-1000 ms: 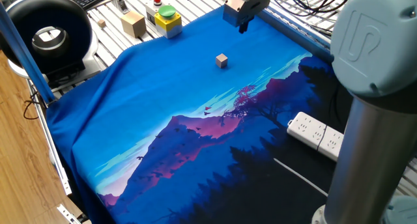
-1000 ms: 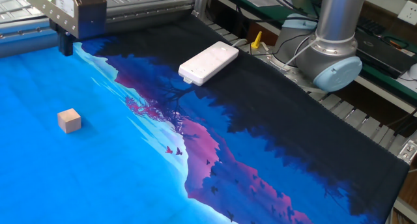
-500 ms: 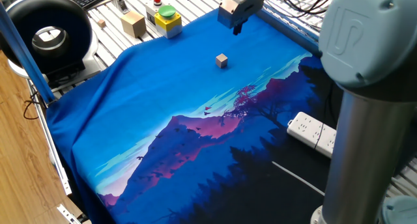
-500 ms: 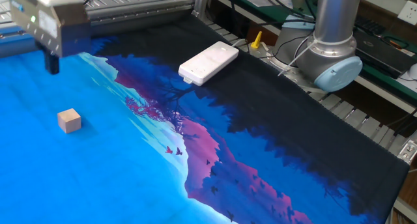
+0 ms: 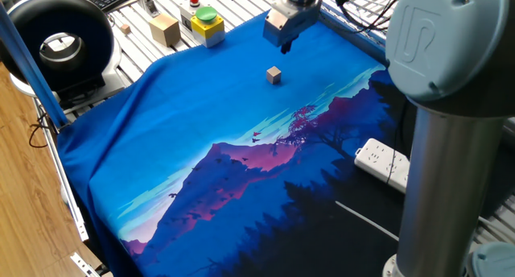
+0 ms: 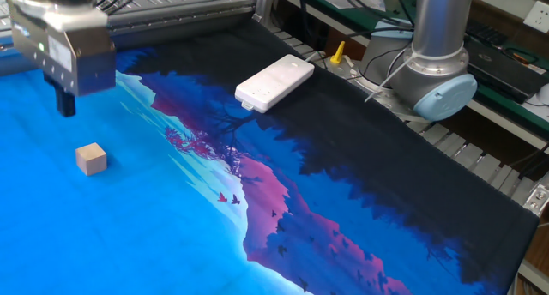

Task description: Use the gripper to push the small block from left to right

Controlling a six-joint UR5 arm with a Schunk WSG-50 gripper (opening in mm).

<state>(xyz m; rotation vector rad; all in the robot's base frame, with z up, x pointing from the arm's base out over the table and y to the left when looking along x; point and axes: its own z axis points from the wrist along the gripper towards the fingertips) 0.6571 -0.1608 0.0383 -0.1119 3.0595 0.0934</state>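
Note:
The small block point(image 5: 274, 75) is a tiny tan wooden cube standing alone on the blue printed cloth point(image 5: 209, 132); it also shows in the other fixed view point(image 6: 91, 158). The gripper point(image 5: 286, 45) hangs over the cloth's far part, just behind the block and apart from it. In the other fixed view the gripper point(image 6: 66, 107) is above and behind the block. Its two dark fingers look pressed together with nothing between them.
A yellow box with a green button point(image 5: 208, 25), a larger wooden block point(image 5: 164, 29) and a black round device point(image 5: 56, 39) stand beyond the cloth's far-left edge. A white power strip point(image 5: 386, 163) point(image 6: 274, 82) lies on the cloth's dark side. The arm's column point(image 5: 459, 148) fills the right foreground.
The gripper has moved across the far part of the cloth and closer to the small block. The block has not moved.

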